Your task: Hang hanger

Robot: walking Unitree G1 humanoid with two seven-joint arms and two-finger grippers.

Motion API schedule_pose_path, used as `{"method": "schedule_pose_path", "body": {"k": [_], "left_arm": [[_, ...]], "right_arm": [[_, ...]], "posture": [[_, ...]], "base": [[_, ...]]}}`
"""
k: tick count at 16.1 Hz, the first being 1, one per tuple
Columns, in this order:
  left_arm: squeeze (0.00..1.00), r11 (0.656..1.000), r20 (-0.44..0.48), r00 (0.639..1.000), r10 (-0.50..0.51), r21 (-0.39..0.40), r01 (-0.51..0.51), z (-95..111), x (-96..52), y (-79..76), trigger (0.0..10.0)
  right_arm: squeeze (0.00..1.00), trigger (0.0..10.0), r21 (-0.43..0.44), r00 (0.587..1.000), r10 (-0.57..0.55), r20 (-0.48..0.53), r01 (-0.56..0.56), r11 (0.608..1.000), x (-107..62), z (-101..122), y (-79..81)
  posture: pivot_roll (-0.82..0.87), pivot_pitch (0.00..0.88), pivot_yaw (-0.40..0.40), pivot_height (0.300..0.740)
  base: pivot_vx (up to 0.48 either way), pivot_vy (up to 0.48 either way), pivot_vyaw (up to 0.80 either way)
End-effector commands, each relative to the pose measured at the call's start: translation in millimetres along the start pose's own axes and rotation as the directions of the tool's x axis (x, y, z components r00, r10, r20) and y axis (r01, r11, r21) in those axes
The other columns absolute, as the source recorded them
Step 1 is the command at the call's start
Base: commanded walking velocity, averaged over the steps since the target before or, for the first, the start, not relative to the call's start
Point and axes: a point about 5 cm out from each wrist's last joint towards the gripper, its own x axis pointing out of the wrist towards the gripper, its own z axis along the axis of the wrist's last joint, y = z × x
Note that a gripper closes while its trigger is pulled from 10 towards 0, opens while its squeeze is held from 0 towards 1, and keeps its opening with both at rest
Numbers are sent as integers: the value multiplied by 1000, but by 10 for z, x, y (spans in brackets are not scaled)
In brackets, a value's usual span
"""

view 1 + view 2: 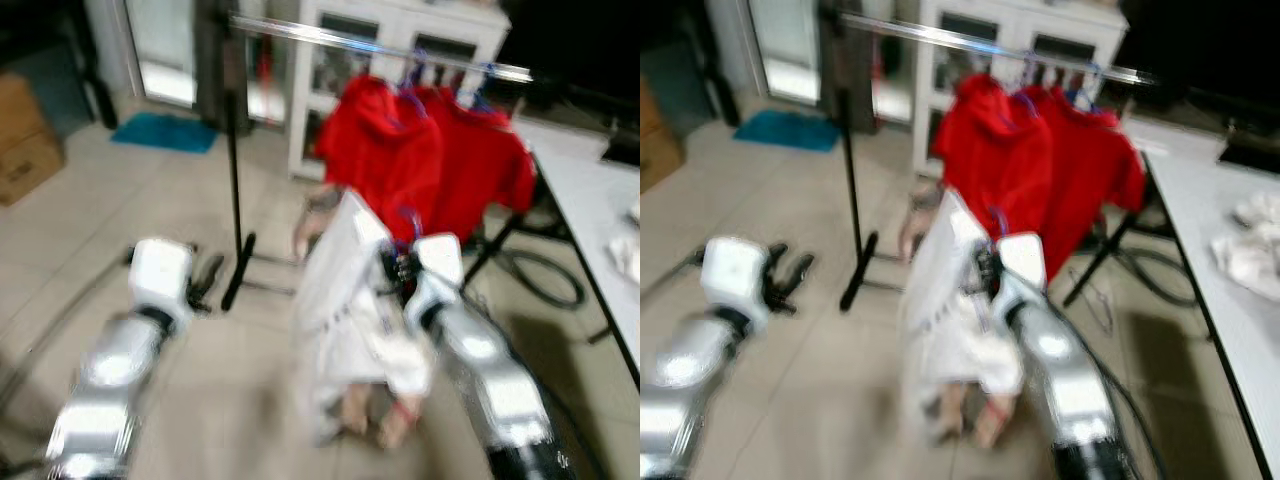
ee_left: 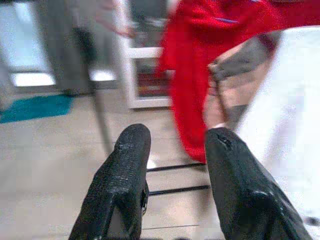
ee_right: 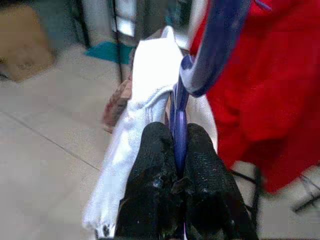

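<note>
Below clothes rail (image 1: 400, 47), we are carrying purple hanger (image 3: 179, 120) with white garment (image 1: 345, 300) pinched in right gripper (image 3: 175, 150); hanging not done; left gripper (image 2: 175, 165) idling, fingers apart.

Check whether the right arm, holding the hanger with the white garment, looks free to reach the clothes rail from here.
Probably yes. The right gripper is shut on the purple hanger, and nothing stands between it and the rail. The red garments fill the rail's right part; the bare stretch lies to their left.

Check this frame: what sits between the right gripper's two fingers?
The purple hanger carrying the white garment is clamped between the right gripper fingers, seen in the right wrist view.
</note>
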Motion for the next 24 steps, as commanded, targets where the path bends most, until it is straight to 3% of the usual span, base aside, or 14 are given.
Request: {"method": "schedule_pose_path", "body": {"k": [1,15,18,24], "left_arm": [[0,1000,7,1000,7,18,-7,32,5,48,10000],[0,999,-1,1000,-5,35,5,53,-39,64,10000],[0,999,11,1000,-11,37,10,83,4,44,10000],[0,999,11,1000,-11,44,11,84,7,63,10000]], "right_arm": [[0,10000,-5,999,8,46,-7,1000,6,131,15],[0,10000,5,999,26,39,-26,1000,62,178,61],[0,10000,10,999,-4,53,4,1000,78,236,24],[0,10000,-10,998,-32,53,33,999,126,300,-45]], "posture": [[104,0,-99,740],[127,0,-103,740],[124,0,-105,740],[131,0,-113,740]], "base": [[439,0,0],[438,0,0],[439,0,763],[438,0,0]]}}
